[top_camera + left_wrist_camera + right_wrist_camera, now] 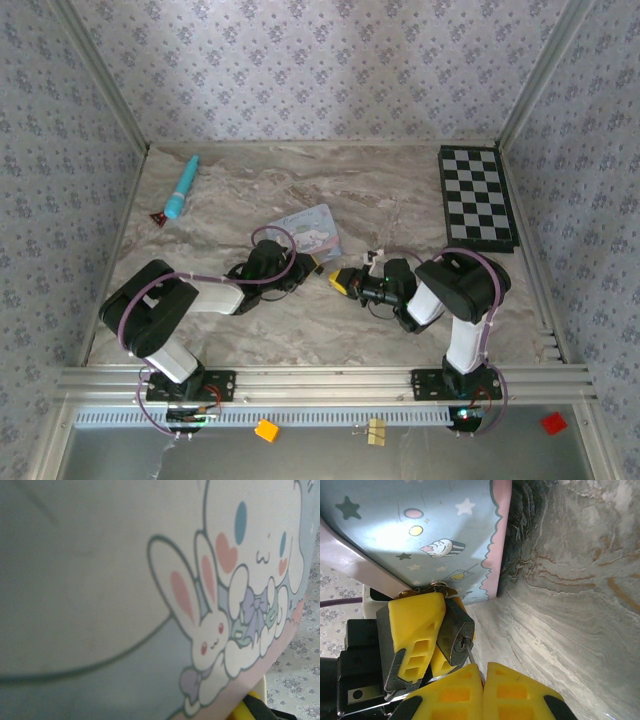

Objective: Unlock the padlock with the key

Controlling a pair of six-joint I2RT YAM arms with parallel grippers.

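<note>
The padlock (455,627), a small black block with a round keyhole, is clamped between the yellow fingers (417,620) of my left gripper (312,268), which is shut on it. My right gripper (484,667) is shut on the key (471,655). The key's thin metal blade has its tip in the keyhole. In the top view the right gripper (340,281) meets the left one nose to nose just in front of the pale blue tin (310,232). The padlock's silvery top is pressed against the tin (420,525).
The cartoon-printed tin (100,580) lies very close to both wrists. A blue pen-like tool (182,187) lies at the back left and a checkered board (477,197) at the back right. Patterned walls enclose the marble table (330,330) on three sides.
</note>
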